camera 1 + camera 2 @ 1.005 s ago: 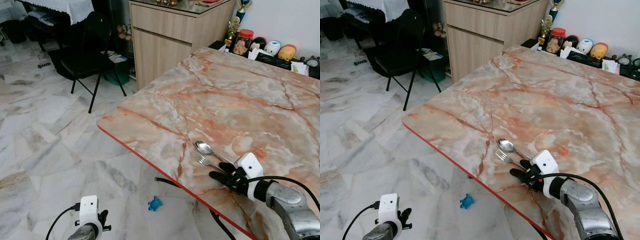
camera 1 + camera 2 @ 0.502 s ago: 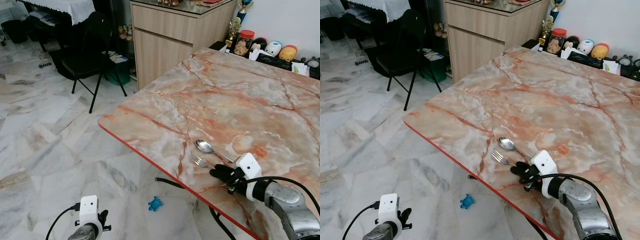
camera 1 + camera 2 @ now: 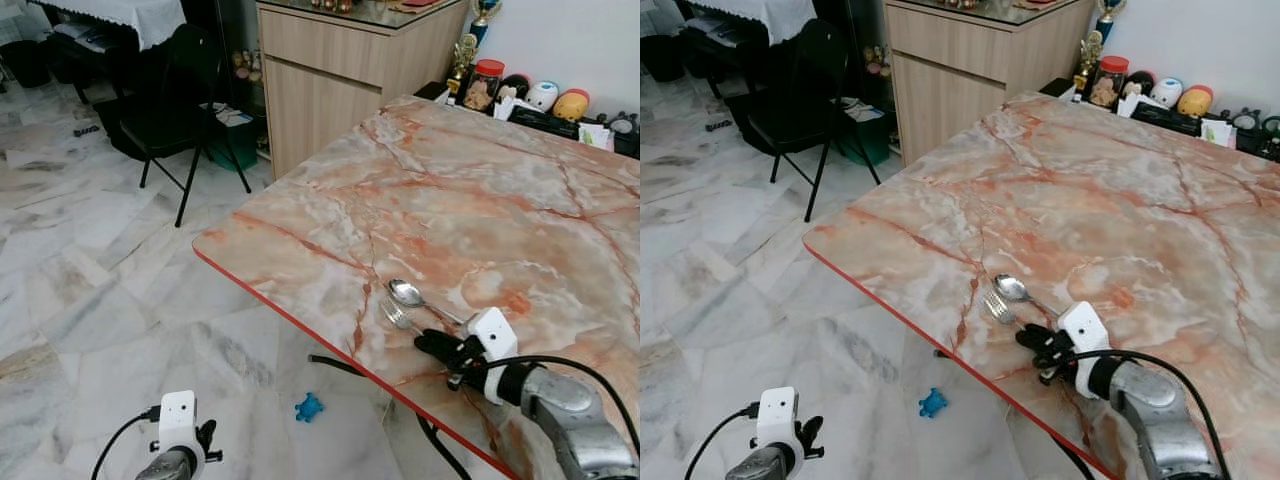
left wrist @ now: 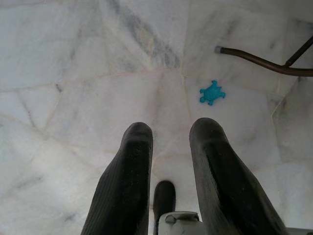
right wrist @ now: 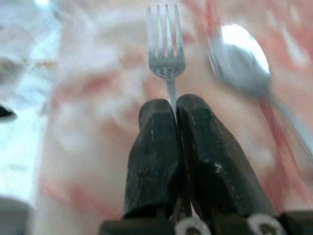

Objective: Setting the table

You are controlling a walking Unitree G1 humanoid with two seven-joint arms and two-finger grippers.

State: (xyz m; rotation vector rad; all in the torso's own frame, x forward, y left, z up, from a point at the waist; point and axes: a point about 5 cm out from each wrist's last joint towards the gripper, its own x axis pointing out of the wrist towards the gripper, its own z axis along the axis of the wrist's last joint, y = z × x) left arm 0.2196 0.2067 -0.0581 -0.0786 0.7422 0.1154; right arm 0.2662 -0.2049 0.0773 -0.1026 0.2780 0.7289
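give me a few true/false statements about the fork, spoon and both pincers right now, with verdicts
1. The right pincer is shut on the fork. True.
2. The spoon lies on the floor. False: it lies on the table, beside the fork.
3. The left pincer holds the blue toy. False: its fingers are apart and empty, hanging above the floor; the toy lies on the tiles.
4. The fork's tines point away from the right pincer. True.
5. A plate sits between fork and spoon. False: nothing but bare tabletop lies between them.
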